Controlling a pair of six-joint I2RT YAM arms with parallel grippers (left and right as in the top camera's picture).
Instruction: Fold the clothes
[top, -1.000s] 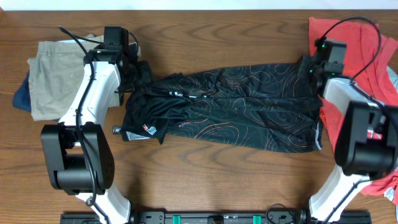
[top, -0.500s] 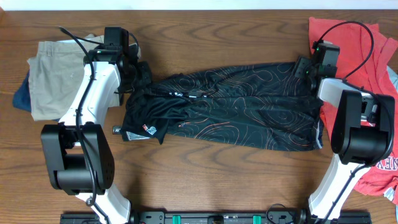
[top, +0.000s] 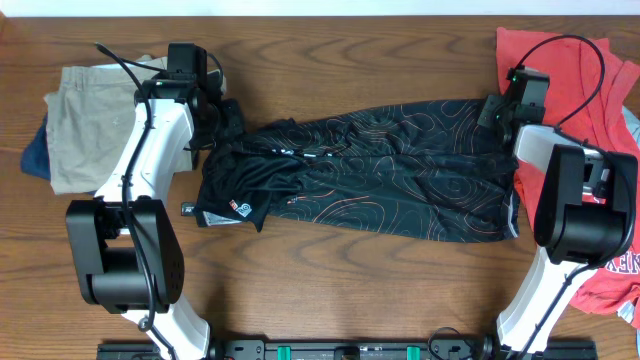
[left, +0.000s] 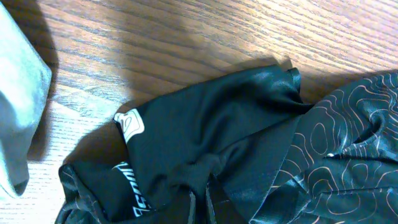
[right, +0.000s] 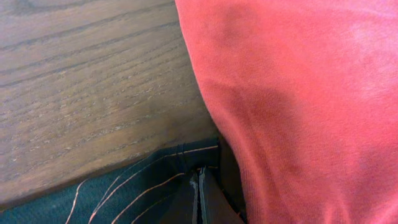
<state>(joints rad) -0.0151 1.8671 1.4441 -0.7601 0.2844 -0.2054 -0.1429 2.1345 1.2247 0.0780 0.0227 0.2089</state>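
Your right pincer (right: 199, 190) was pressed together on the orange-lined edge of the black jersey (right: 124, 196), just beside the red T-shirt (right: 298, 93). Only that wrist cam showed the pinch; from overhead it was just a dark lump at the jersey's far right corner.

Your left pincer (left: 200, 204) was likewise clamped on a bunched fold of the jersey. It barely poked in at the bottom of its own view, so the fingers were mostly cut off. That cam also caught a small white logo patch (left: 129, 122) and some white lettering running off the frame, too cropped to read.

Overhead, both arms reached from the near edge toward the far side of the table (top: 350, 50), one at each end of the jersey. The jersey lay lengthwise across the middle, crumpled at the left and flatter at the right. The khaki shorts (top: 85, 120) sat far left over a navy garment (top: 35, 155). Your right arm hid the jersey's right edge and part of the T-shirt.
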